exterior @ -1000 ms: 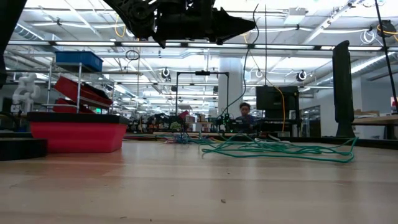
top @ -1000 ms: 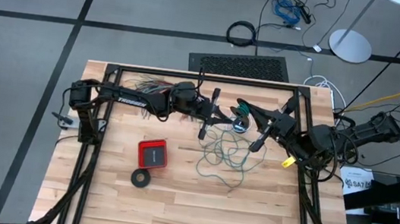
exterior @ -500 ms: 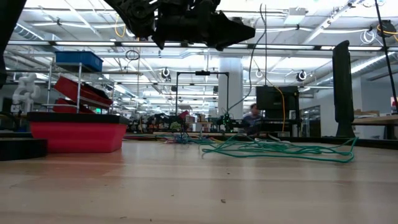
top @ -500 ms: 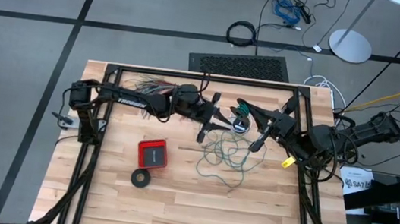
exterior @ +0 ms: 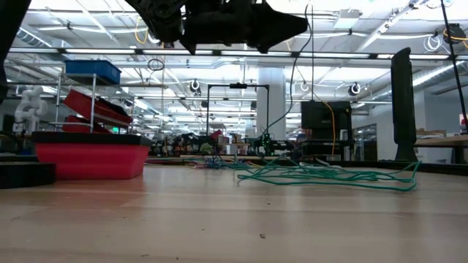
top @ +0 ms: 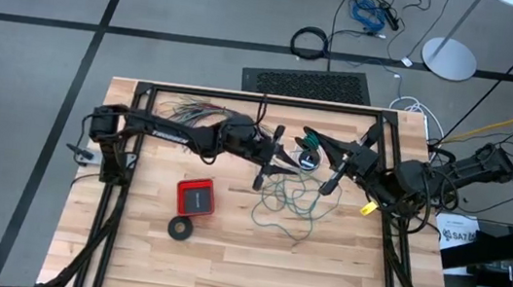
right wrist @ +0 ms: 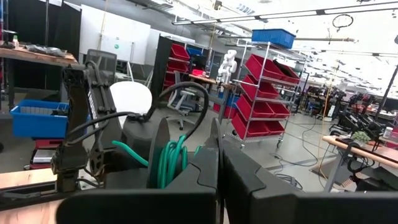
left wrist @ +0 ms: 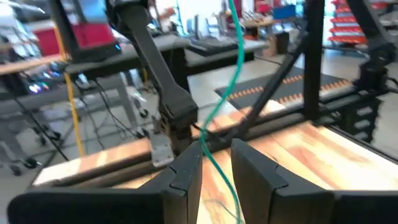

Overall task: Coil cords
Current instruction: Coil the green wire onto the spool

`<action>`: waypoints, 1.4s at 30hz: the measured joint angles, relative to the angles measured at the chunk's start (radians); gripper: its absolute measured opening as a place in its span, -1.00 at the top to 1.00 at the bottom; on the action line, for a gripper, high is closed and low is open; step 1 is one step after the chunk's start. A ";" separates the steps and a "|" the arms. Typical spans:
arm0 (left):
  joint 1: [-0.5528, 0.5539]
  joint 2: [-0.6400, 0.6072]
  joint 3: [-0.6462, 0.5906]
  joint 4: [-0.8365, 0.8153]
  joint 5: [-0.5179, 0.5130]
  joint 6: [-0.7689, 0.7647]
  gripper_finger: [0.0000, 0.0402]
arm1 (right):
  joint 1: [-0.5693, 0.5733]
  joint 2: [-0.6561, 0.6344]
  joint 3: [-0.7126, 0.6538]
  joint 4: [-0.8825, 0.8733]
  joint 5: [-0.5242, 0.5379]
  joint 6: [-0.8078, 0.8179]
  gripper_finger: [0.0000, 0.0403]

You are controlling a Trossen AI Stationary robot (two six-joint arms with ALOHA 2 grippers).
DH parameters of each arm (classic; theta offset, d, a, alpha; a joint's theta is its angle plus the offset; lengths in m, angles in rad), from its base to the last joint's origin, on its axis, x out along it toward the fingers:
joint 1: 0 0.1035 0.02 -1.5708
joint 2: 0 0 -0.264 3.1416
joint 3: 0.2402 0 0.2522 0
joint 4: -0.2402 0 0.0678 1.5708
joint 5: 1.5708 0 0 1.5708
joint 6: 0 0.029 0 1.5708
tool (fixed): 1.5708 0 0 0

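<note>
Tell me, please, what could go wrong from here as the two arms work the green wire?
1. The teal-green wire runs loosely through the gap of the left gripper, whose fingers stand apart, so it may slide out.
2. The right gripper is shut on a small coil; pulling could drag the loose tangle into a knot.

A teal-green wire [top: 286,204] is sprawling over the pale striped wooden table [top: 222,267]. A red box with a dark top [top: 196,198] is sitting at its nine o'clock, a black ring [top: 180,228] beside it. Many-coloured wires [top: 187,109] are fanning at eleven o'clock.
</note>
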 joint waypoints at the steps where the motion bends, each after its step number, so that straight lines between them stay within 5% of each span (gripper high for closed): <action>1: -0.006 0.012 0.000 0.029 -0.017 -0.002 0.54 | 0.000 0.000 0.000 0.000 0.000 0.001 1.00; 23: -0.017 0.069 0.000 0.132 -0.068 -0.073 0.54 | 0.000 0.000 0.000 -0.008 0.000 0.002 1.00; 32: 0.009 0.087 0.000 0.141 -0.074 -0.073 0.96 | 0.000 0.000 0.000 -0.008 -0.001 0.006 1.00; 42: 0.113 0.087 0.000 0.103 -0.128 -0.101 0.99 | 0.001 0.000 0.000 -0.075 -0.028 0.064 1.00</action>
